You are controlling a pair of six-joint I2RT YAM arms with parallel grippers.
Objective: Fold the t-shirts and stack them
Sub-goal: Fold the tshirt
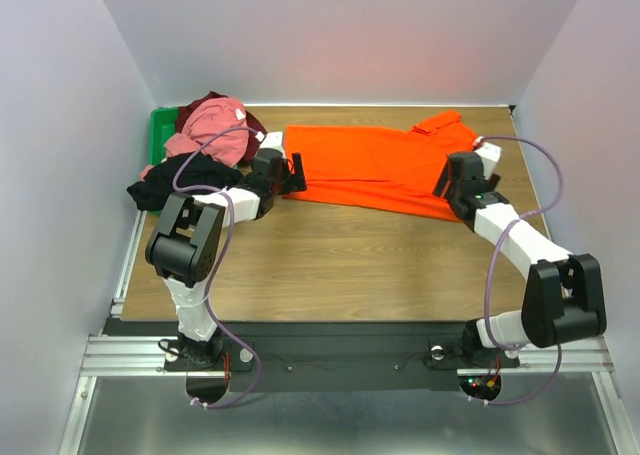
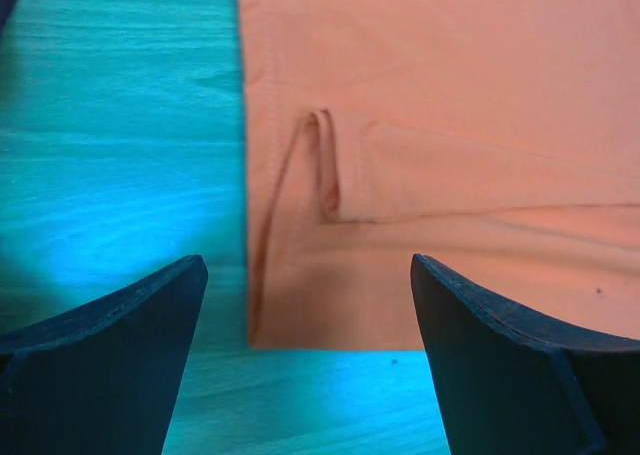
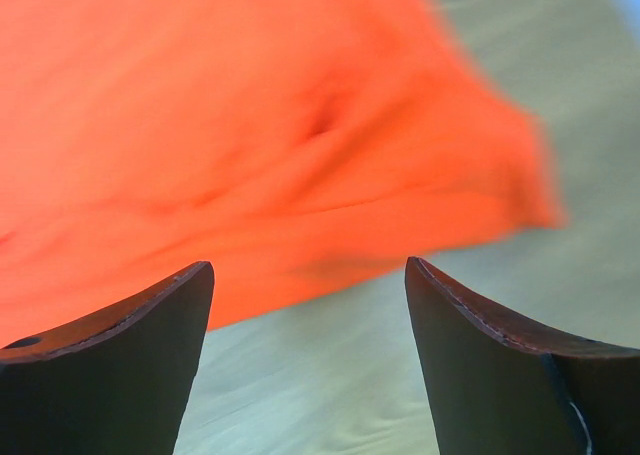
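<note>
The bright orange cloth t-shirt point(image 1: 375, 165) lay spread flat across the far half of the wooden table point(image 1: 350, 265), its long side running left to right. Its left edge was straight and hemmed. The left wrist view showed a stitched seam along that edge and a small folded-over pleat just inside it. Its right end was rumpled, and a bunched flap rose at the far right corner. In the right wrist view the cloth was blurred, and its edge slanted across pale table.

The other shirts sat heaped at the far left: a pink cloth t-shirt point(image 1: 215, 125) on top, a dark maroon one point(image 1: 255, 125) showing around it, and a black one point(image 1: 175, 180) spilling toward the near left. The heap lay against the green plastic bin point(image 1: 157, 135) in the left corner, just beside the orange shirt's left edge.

The left gripper point(image 1: 292, 173) hung over the shirt's near left corner, fingers spread wide with nothing between them. The right gripper point(image 1: 450, 180) hovered at the shirt's near right edge, its fingers also spread apart and pinching nothing.

Pale walls point(image 1: 60, 125) closed in the left, far and right sides, and the shirt's right end lay near the right wall. Bare wood ran from the shirt's near edge to the arm bases.
</note>
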